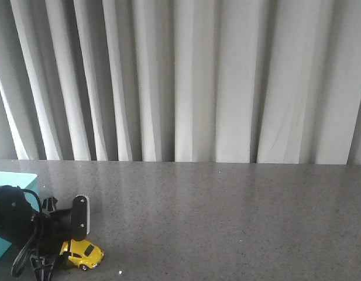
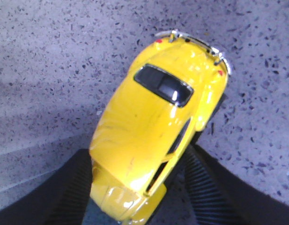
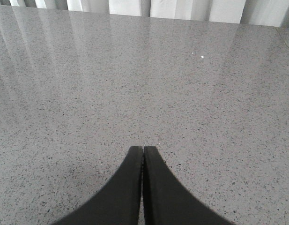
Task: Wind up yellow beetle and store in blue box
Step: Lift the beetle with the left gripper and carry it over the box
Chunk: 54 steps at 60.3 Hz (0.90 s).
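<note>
My left gripper [image 2: 135,187] is down at the near-left of the table [image 1: 227,216], fingers [image 2: 214,187] either side of the yellow beetle [image 1: 83,253]. In the left wrist view the ribbed pads flank the car's front half, close to its flanks; I can't tell whether they're actually clamped on or just bracketing it. The car sits on the tabletop, wheels down as far as I can see.

Blue box [image 1: 13,181] is at the far-left edge, mostly cut off, just behind my left arm. Beetle is outside it.

Progress, my read: early. Storing isn't done; whether any winding has happened isn't visible.

Right gripper [image 3: 143,187]: fingers pressed together, nothing between them, over bare table, out of the front view.

Count: one beetle, one box, two grippers.
</note>
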{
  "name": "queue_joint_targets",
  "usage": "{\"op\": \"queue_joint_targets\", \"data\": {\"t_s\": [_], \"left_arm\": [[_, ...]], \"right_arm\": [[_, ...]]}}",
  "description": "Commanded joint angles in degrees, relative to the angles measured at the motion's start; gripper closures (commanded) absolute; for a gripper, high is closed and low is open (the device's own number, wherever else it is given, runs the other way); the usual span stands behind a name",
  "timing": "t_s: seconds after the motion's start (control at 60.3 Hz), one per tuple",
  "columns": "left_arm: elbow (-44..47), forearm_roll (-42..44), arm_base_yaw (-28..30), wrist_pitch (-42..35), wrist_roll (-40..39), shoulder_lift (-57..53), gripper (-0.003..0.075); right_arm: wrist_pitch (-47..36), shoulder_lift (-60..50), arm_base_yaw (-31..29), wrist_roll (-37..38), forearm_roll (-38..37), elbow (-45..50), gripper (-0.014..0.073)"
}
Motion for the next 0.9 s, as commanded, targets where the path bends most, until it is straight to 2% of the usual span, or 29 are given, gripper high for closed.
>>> {"op": "queue_joint_targets", "data": {"t_s": [0.0,0.232,0.73,0.88], "left_arm": [[-0.95,-3.88,-0.47,-1.46,-0.11,-1.0,0.072],[-0.95,-7.36,-0.43,-1.75,-0.06,-3.21,0.0727],[-0.9,-10.12,-0.35,-2.28,-1.46,-16.2,0.0727],[-0.9,-10.05,2.47,-3.31,-4.92,-19.97,0.0727]], "right_arm": [[-3.81,0.54,-0.13,-0.23,0.0,-1.4,0.0601],[-3.81,0.54,-0.13,-0.23,0.0,-1.4,0.0601],[-3.81,0.54,-0.13,-0.23,0.0,-1.4,0.0601],[-3.81,0.54,-0.13,-0.23,0.0,-1.4,0.0601]]}}
